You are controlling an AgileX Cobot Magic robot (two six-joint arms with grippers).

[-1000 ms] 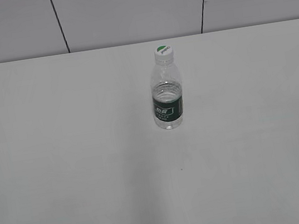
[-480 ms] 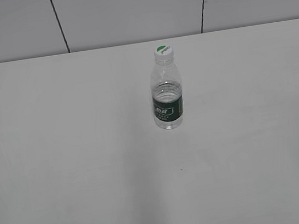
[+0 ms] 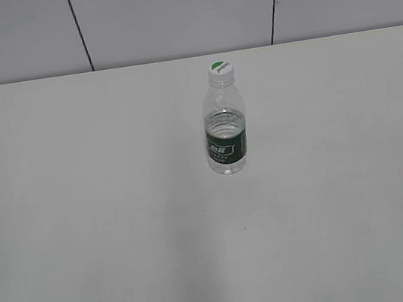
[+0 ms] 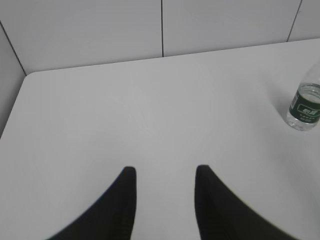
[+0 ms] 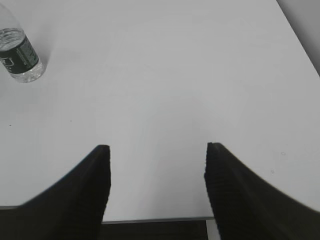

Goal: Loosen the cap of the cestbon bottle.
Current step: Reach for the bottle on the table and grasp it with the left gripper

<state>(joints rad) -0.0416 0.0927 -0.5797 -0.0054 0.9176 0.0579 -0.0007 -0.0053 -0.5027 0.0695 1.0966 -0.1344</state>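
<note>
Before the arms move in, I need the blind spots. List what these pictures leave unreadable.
- Cap: its print is too small in the exterior view; both wrist views cut it off.
- Cestbon bottle: top cropped by the frame edge in both wrist views.
- Left claw and right claw: absent from the exterior view; only dark fingertips show.

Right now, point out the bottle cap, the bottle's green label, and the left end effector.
cap (image 3: 220, 67), exterior view, on its green top.
green label (image 3: 226, 147), exterior view, middle of the band on the cestbon bottle (image 3: 224, 121).
left end effector (image 4: 162, 172), left wrist view, midway between its dark fingertips.
</note>
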